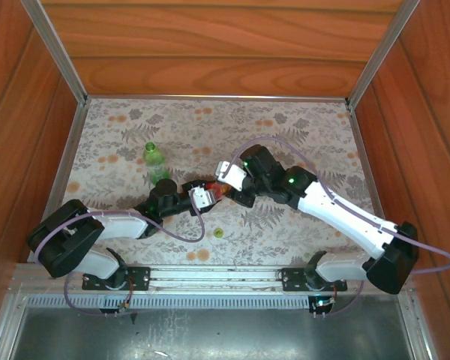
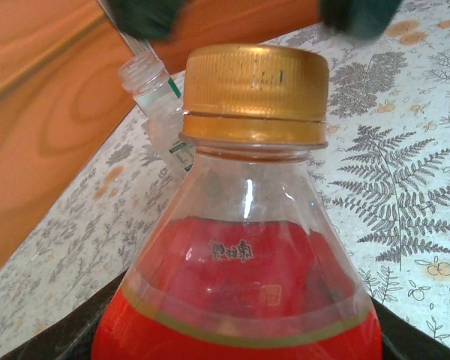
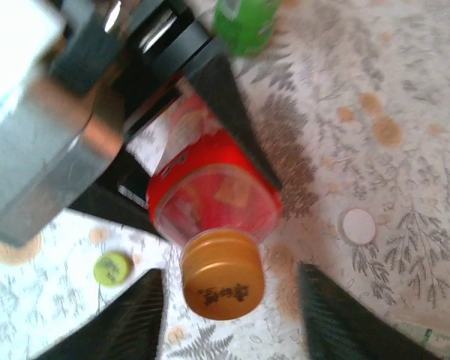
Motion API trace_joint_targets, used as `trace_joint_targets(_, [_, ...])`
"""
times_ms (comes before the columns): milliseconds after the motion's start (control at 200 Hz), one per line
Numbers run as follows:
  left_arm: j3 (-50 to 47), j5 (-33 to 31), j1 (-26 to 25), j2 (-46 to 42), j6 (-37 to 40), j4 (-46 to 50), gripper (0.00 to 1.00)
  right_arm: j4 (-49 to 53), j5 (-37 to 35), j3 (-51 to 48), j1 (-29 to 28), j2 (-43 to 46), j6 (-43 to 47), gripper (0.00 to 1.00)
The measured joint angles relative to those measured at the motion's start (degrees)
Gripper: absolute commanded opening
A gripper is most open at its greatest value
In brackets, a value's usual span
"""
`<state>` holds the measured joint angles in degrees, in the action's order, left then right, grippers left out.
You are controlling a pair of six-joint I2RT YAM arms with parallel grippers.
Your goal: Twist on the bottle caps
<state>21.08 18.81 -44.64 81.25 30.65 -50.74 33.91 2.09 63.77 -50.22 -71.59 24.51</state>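
Two arms meet over the floral tablecloth (image 1: pixel 300 120) at mid-table. Left gripper (image 1: pixel 208 195): closed on the body of the red bottle (image 3: pixel 210 187), its black jaws on either side of the label; the bottle's neck points away from that gripper toward the right gripper (image 3: pixel 232 300). Right gripper: jaws apart, one finger on each side of the orange cap (image 3: pixel 223 274), with cloth visible in the gap on both sides and no contact seen. The orange cap sits on the neck of the red bottle, with its ring directly below it in the left wrist view. Green bottle (image 1: pixel 154 161): upright on the cloth, beyond the left gripper and away from the arm bases, well apart from both grippers. Clear bottle (image 2: pixel 154 97): past the red bottle as seen from the left gripper, neck uncapped; whether it stands or lies cannot be told. White cap (image 3: pixel 358 226): flat on the cloth just outside one right-gripper finger. Yellow-green cap (image 3: pixel 112 268): flat on the cloth just outside the other finger, on the arm-base side of both grippers.
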Motion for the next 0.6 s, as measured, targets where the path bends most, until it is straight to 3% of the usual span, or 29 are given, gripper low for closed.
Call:
trace_joint_targets(210, [0.35, 0.66, 0.83, -0.87, -6.38, 0.66, 0.58, -6.27, -3.78, -0.35, 1.25, 5.44, -7.98, 1.0])
trace_joint_targets(385, [2.14, 3.82, 2.23, -0.87, -13.22, 2.49, 0.58, -14.53, -0.07, -5.9, 4.96, 11.65, -14.95, 1.0])
trace_joint_targets(495, [3.32, 7.3, 3.52, -1.18, -17.27, 3.17, 0.58, -17.79, 6.49, -9.07, 7.76, 13.84, -17.2, 0.83])
trace_joint_targets(600, [4.52, 11.04, 4.79, -1.9, -20.7, 3.32, 0.58, -20.11, 13.14, -10.45, 9.86, 14.1, -18.23, 0.79])
